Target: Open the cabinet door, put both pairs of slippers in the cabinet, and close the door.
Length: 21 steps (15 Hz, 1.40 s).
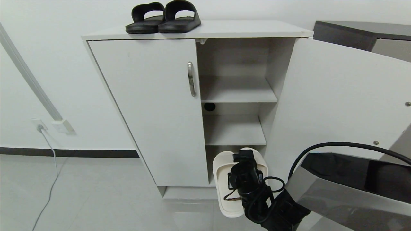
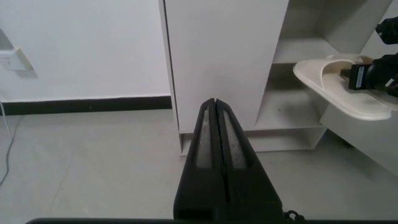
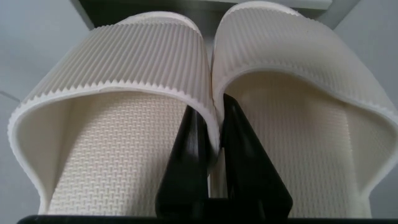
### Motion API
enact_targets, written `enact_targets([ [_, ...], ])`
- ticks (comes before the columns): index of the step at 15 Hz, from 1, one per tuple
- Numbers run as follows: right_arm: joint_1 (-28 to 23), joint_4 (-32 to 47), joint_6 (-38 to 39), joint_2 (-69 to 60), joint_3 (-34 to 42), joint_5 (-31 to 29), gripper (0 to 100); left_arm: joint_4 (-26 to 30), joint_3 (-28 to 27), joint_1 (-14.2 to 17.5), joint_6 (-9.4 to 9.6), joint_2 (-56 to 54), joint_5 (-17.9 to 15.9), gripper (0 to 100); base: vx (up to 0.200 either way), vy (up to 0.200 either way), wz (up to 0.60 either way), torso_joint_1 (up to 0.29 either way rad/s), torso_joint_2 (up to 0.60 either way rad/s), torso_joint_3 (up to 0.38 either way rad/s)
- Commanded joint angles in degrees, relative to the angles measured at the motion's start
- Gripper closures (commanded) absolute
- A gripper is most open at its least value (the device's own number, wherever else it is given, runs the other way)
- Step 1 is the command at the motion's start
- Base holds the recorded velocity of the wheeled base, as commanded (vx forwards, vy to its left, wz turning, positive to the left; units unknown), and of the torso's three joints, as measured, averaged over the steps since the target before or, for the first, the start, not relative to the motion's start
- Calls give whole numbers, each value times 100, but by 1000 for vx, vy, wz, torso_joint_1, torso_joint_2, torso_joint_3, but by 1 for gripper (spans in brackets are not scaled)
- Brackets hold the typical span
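White cabinet (image 1: 244, 29), right door open. On its flat top, well above the right claw (image 1: 240, 158) & off to the claw's left: pair of black slippers (image 1: 163, 17), side by side, touching. Inside, 2 shelves straight above the claw: upper shelf (image 1: 237, 91), middle shelf (image 1: 234, 131). Grey floor (image 1: 96, 199) below & left of claw; thin grey cable (image 1: 51, 183) trails over it, far left of claw.

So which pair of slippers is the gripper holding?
The cream pair, clamped in the right gripper; the black pair sits untouched atop the cabinet.
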Motion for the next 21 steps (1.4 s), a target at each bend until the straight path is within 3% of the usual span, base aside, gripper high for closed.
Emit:
enact_targets([
  [1, -15, -224, -85, 234, -47, -84, 100, 0, 1, 4, 0, 7, 0, 100, 0, 0, 0, 7, 2, -193],
  [6, -191, -2712, -1456, 797, -3, -102, 100, 0, 1, 4, 0, 7, 0, 100, 0, 0, 0, 4, 2, -203],
  [14, -199, -2870, -1675, 603, -3, -137, 100, 0, 1, 4, -9, 7, 0, 100, 0, 0, 0, 2, 0, -23],
  [21, -199, -2861, -1675, 595, -3, -137, 100, 0, 1, 4, -9, 7, 0, 100, 200, 0, 0, 0, 4, 5],
])
